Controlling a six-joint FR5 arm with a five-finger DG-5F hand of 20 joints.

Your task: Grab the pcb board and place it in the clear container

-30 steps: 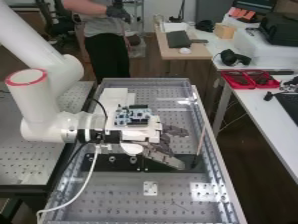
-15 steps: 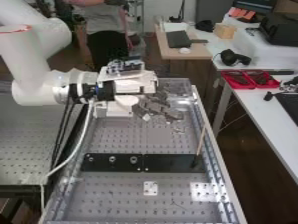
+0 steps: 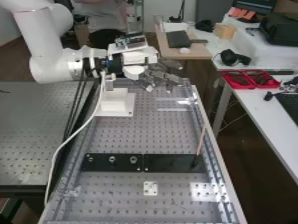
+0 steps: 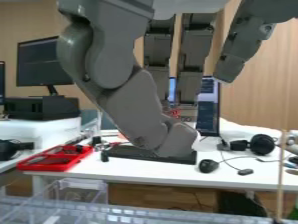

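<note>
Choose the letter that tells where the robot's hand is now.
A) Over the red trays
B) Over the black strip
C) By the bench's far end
C: in the high view, the hand is by the far end of the bench, away from both the black strip and the red trays.

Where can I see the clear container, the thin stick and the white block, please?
Clear container (image 4: 82, 191): wrist view, its wall.
Thin stick (image 3: 201, 139): high view, its shaft.
White block (image 3: 114, 100): high view, its upper part.
</note>
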